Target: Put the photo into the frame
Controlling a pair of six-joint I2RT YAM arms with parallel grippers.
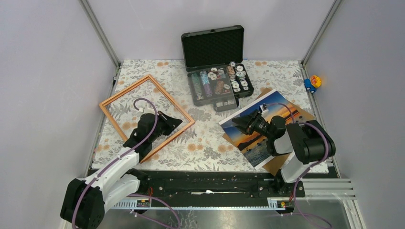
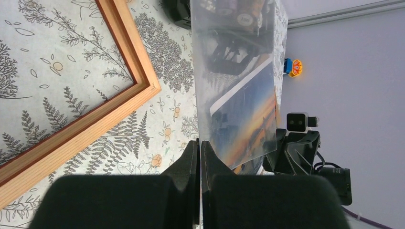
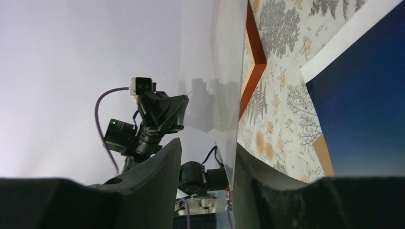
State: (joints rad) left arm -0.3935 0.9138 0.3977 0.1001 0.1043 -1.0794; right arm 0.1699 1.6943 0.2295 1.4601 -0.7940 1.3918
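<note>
The orange-brown wooden frame (image 1: pixel 125 89) lies empty on the floral cloth at the left; one of its corners shows in the left wrist view (image 2: pixel 131 47) and the right wrist view (image 3: pixel 255 52). The sunset photo (image 1: pixel 243 138) lies face up at the right, also in the right wrist view (image 3: pixel 363 105). My left gripper (image 1: pixel 177 121) (image 2: pixel 200 143), by the frame's right corner, is shut on the edge of a clear sheet (image 2: pixel 234 71). My right gripper (image 1: pixel 235 123) (image 3: pixel 208 145) hovers over the photo's left part, jaws apart, with the clear sheet's (image 3: pixel 224 71) far edge between them, close to the right finger.
A brown cardboard board (image 1: pixel 305 114) lies under the photo. An open black case of chips (image 1: pixel 217 71) stands at the back centre. A small blue and orange toy (image 1: pixel 314 82) sits beyond the cloth's right edge. Grey walls close in three sides.
</note>
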